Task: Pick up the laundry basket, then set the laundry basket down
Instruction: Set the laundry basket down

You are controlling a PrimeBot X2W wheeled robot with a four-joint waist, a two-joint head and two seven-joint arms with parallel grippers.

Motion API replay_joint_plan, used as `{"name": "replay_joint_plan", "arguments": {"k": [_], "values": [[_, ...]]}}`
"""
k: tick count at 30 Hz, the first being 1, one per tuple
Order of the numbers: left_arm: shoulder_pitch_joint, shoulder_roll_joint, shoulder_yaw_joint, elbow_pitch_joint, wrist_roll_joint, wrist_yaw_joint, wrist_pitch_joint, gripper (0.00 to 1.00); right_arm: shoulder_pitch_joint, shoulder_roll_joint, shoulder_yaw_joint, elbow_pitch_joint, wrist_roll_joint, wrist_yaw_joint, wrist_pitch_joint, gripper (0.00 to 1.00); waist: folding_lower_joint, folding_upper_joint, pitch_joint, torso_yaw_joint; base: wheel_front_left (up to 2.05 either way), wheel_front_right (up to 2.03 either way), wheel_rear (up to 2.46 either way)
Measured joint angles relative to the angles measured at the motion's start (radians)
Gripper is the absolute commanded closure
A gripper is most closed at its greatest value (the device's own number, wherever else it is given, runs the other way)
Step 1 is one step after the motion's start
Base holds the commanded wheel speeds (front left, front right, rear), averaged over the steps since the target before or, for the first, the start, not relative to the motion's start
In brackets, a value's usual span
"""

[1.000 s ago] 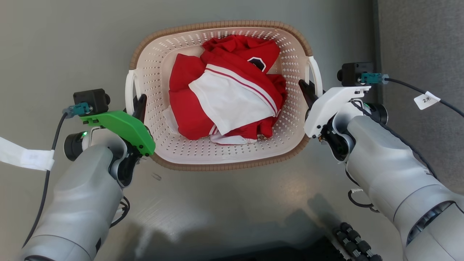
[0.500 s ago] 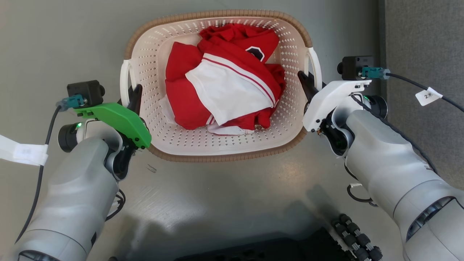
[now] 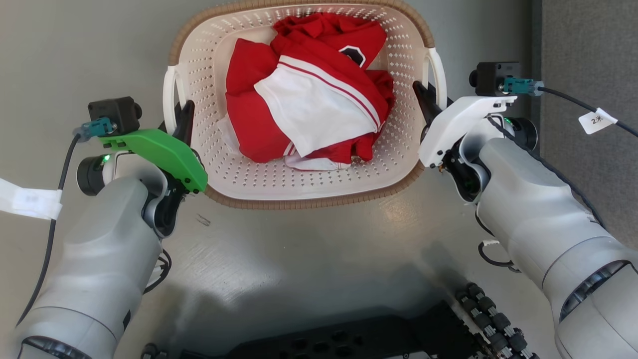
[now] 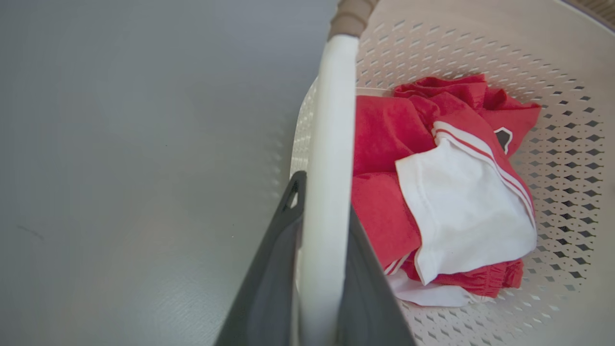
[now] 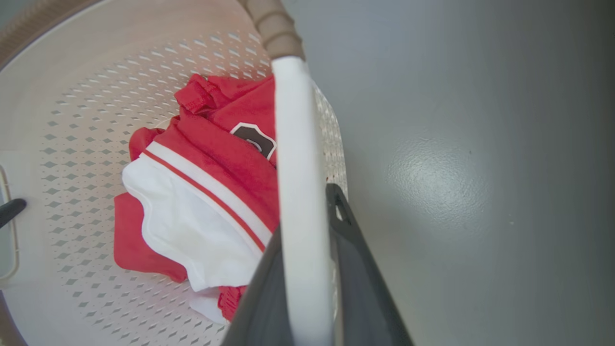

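Note:
The laundry basket (image 3: 309, 203) is cream with perforated walls, a brown woven-look rim and white side handles. It holds red and white clothes (image 3: 309, 94). My left gripper (image 3: 180, 119) is shut on the left handle (image 3: 168, 99), and my right gripper (image 3: 424, 99) is shut on the right handle (image 3: 438, 70). In the left wrist view, the dark fingers (image 4: 274, 269) of that gripper (image 4: 324, 202) pinch the white handle bar (image 4: 331, 120), with the basket wall (image 4: 552, 120) beyond. The right wrist view has the right gripper (image 5: 305, 214) clamped on its handle bar (image 5: 293, 144). Whether the basket touches the floor I cannot tell.
Smooth grey floor (image 3: 299, 259) lies around the basket. A darker textured strip (image 3: 588, 50) runs along the right edge. My black base (image 3: 349, 339) juts in at the bottom. A tagged cable (image 3: 598, 119) trails from the right wrist, and a taped cable (image 3: 30, 204) from the left.
The whole picture has shifted: basket, both grippers and a floor scuff sit higher in view, and more of the black base shows. The basket looks slightly larger. Both grips are unchanged.

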Motion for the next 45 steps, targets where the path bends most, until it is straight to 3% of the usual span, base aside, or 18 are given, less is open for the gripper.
{"name": "replay_joint_plan", "arguments": {"k": [21, 22, 23, 24, 25, 26, 45], "values": [[-0.026, 0.009, -0.026, -0.011, -0.005, 0.0, -0.009, 1.0, -0.018, 0.002, -0.021, 0.008, -0.011, -0.002, -0.007, 0.97, 0.0, 0.0, 0.036, -0.006, 0.0, 0.0, 0.0], [-0.026, 0.01, -0.026, -0.011, -0.006, 0.0, -0.009, 0.94, -0.018, 0.002, -0.024, 0.007, -0.012, -0.005, -0.007, 0.82, 0.0, 0.0, 0.036, -0.006, 0.0, 0.0, 0.0], [-0.026, 0.011, -0.027, -0.011, -0.006, 0.0, -0.009, 0.68, -0.019, 0.003, -0.028, 0.005, -0.013, -0.01, -0.007, 0.51, 0.0, 0.0, 0.036, -0.006, 0.0, 0.0, 0.0], [-0.026, 0.011, -0.028, -0.01, -0.006, 0.0, -0.011, 0.51, -0.02, 0.004, -0.03, 0.005, -0.014, -0.01, -0.007, 0.2, 0.0, 0.0, 0.036, -0.007, 0.0, 0.0, 0.0], [-0.026, 0.01, -0.031, -0.008, -0.006, 0.0, -0.012, 0.2, -0.022, 0.003, -0.033, 0.003, -0.016, -0.01, -0.007, 0.0, 0.0, 0.0, 0.036, -0.007, 0.0, 0.0, 0.0], [-0.026, 0.009, -0.033, -0.008, -0.006, 0.0, -0.012, 0.0, -0.024, 0.002, -0.035, 0.003, -0.017, -0.011, -0.008, 0.0, 0.0, 0.0, 0.036, -0.007, 0.0, 0.0, 0.0], [-0.026, 0.009, -0.053, 0.016, -0.023, 0.0, -0.012, 0.0, -0.026, 0.002, -0.062, -0.003, -0.036, -0.028, -0.013, 0.0, 0.0, 0.0, 0.003, -0.009, 0.0, 0.0, 0.0]]}}
